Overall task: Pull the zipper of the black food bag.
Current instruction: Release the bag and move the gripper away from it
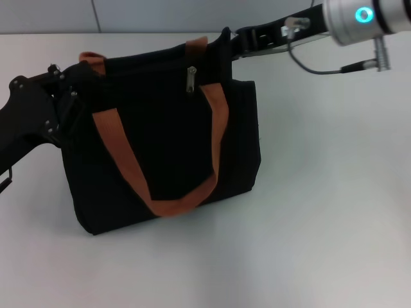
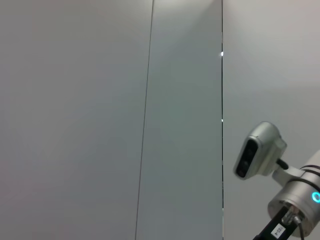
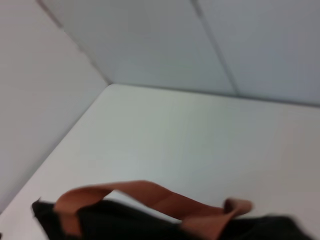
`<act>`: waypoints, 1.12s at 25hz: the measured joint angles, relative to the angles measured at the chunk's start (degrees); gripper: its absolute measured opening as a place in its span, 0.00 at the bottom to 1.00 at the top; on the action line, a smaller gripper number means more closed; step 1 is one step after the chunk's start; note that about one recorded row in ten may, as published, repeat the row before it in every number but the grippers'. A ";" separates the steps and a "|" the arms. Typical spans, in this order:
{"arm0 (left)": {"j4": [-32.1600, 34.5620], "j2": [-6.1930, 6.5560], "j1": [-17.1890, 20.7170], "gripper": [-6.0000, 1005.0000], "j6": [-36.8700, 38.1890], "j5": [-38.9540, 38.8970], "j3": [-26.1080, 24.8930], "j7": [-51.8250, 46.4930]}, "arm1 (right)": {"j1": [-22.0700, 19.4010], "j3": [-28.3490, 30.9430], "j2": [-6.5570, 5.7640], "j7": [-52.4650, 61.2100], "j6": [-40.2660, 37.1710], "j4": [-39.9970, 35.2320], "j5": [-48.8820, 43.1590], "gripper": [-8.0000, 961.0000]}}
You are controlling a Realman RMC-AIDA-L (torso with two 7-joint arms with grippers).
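Observation:
The black food bag (image 1: 160,141) stands upright in the middle of the white table, with two orange-brown strap handles (image 1: 128,160). A small silver zipper pull (image 1: 191,78) hangs on its front face near the top edge. My left gripper (image 1: 69,97) is against the bag's left top end, beside the far strap. My right gripper (image 1: 226,37) reaches in from the upper right and touches the bag's top right corner, apart from the silver pull. The right wrist view shows the bag's top edge (image 3: 150,225) and a strap (image 3: 150,192). The left wrist view shows no bag.
The white table (image 1: 321,212) spreads to the right and in front of the bag. A grey panelled wall (image 1: 148,13) stands behind it. A cable (image 1: 321,69) hangs under my right wrist. The left wrist view shows the wall and my right arm's wrist camera (image 2: 260,150).

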 joint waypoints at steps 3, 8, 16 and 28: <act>0.00 0.01 -0.09 0.08 -0.17 -0.15 0.00 0.08 | -1.93 0.06 0.07 0.22 -1.79 -3.14 1.45 0.01; 0.05 0.10 0.13 0.08 -0.34 -0.15 -0.06 -0.40 | -7.27 2.20 -0.22 -8.46 -2.90 -3.44 14.91 0.03; 1.15 1.56 1.16 0.09 -2.75 1.90 0.07 -10.50 | -12.41 12.22 -0.73 -42.97 -15.20 16.54 40.61 0.15; 14.00 9.92 1.72 0.45 7.30 16.51 0.03 -30.86 | -13.28 16.78 -3.24 -74.43 -26.31 35.71 39.44 0.55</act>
